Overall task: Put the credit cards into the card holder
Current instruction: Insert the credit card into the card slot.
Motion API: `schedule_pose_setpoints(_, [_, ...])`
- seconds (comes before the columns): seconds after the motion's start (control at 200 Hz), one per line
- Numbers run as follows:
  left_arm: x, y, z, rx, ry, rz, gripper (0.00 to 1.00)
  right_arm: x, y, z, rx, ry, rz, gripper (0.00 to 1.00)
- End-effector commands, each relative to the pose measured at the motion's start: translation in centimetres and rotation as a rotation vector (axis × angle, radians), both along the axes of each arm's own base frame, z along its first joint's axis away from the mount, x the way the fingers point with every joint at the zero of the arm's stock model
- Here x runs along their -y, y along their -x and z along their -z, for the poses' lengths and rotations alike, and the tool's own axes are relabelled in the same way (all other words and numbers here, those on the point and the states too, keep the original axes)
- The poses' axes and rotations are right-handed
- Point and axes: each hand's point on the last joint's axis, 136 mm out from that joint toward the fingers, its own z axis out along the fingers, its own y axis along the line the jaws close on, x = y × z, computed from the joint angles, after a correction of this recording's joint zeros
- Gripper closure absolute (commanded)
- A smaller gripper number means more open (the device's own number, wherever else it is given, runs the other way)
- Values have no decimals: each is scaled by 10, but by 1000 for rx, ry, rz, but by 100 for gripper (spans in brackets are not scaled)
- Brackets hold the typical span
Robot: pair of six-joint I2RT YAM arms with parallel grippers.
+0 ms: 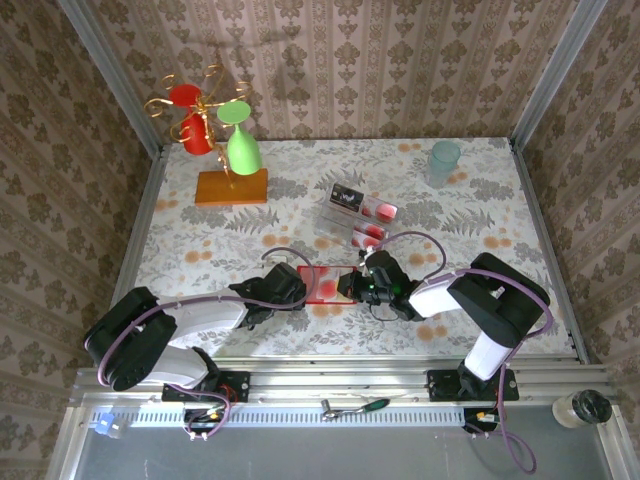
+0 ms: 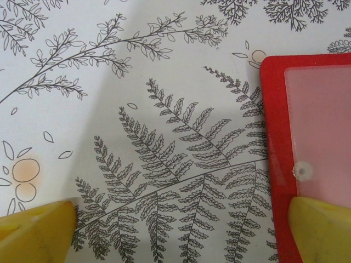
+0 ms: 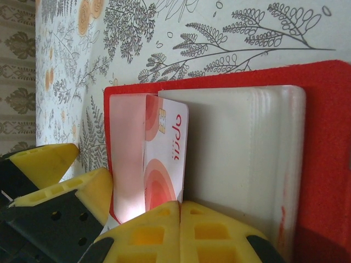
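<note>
Right wrist view: the right claw (image 3: 180, 211), pinching a whitish credit card (image 3: 164, 159) half inside the card holder (image 3: 318, 109) on the table (image 2: 109, 137), could buckle it or shove the holder, as the spread left claw (image 2: 181, 230) barely braces its edge.

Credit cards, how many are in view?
4. A black card and two red-blotched cards lie in the clear tray; the right gripper holds a fourth card at the card holder. Others may be hidden.

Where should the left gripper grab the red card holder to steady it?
The bare red border of the card holder, from the left arm's side: it lies flat and open, and the right gripper holds a credit card at the opposite end.
</note>
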Motion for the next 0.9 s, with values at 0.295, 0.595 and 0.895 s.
schedule_pose_setpoints(0.295, [-7, 6, 8, -17, -27, -10, 0, 11, 16, 24, -94, 97, -5, 100])
schedule_pose_setpoints(0.595, [-8, 6, 8, -17, -25, -12, 0, 20, 21, 29, -135, 133, 16, 100])
schedule_pose_setpoints(0.895, [-8, 6, 8, -15, -23, -14, 0, 22, 23, 32, -178, 163, 23, 100])
